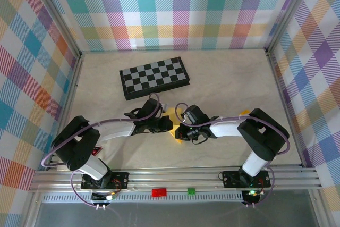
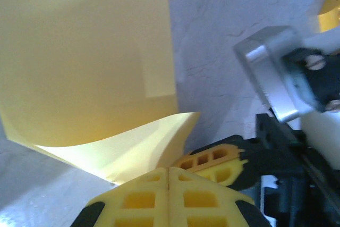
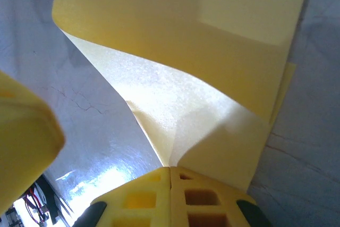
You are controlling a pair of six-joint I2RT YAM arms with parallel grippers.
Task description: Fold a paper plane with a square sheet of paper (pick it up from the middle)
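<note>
The yellow sheet of paper (image 2: 85,51) lies on the table and its near part curls up between the two grippers, with a folded layer lying over its upper part (image 3: 239,3). My left gripper (image 2: 169,169) is shut on nothing, above the paper. My right gripper (image 3: 170,168) is shut on the paper, which fans up from its closed fingertips. In the top view the two grippers, left (image 1: 169,126) and right (image 1: 181,129), meet tip to tip near the front middle, and a sliver of the paper (image 1: 179,134) shows between them. The right gripper's fingers (image 2: 212,160) sit close beside the left's.
A black-and-grey chessboard (image 1: 154,77) lies behind the grippers, toward the back of the pale table (image 1: 234,78). A small orange-yellow block (image 1: 244,113) sits by the right arm's elbow. Checked walls close in the back and both sides.
</note>
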